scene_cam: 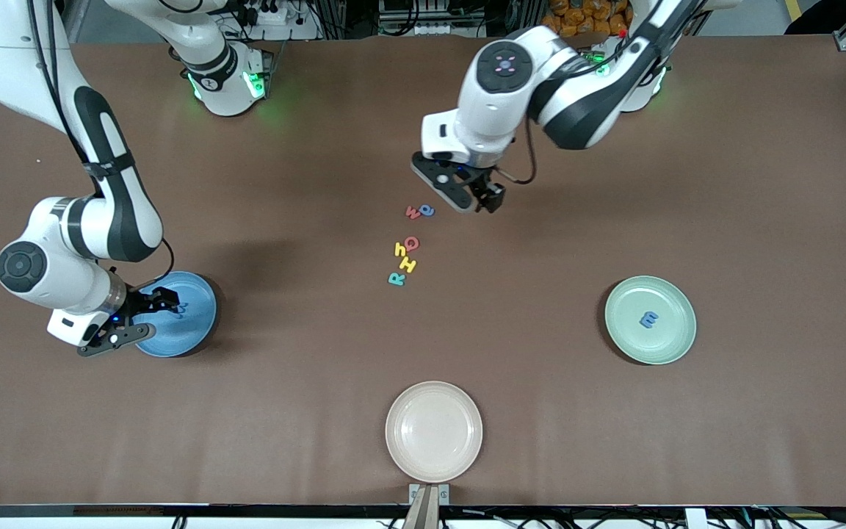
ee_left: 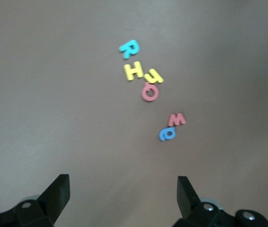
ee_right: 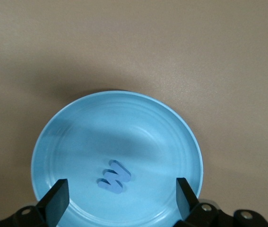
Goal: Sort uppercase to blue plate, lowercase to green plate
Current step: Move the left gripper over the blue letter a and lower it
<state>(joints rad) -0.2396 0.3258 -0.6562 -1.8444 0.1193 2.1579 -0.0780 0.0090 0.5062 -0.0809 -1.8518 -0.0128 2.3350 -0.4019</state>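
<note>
Foam letters (scene_cam: 408, 250) sit mid-counter, nearest the left gripper (scene_cam: 476, 197) hovering beside them, fingers wide open, empty. Right gripper (scene_cam: 145, 317), open over the blue plate (scene_cam: 199, 330), holds nothing; blue M (ee_right: 114, 177) lies inside.

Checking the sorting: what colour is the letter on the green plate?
Blue letter; front view shows it best.

A cream-white plate (scene_cam: 434, 431) sits on the brown table (scene_cam: 687, 184) at the edge nearest the front camera, well apart from both grippers, almost level with the left one along the table's length, and nothing lies in it.
</note>
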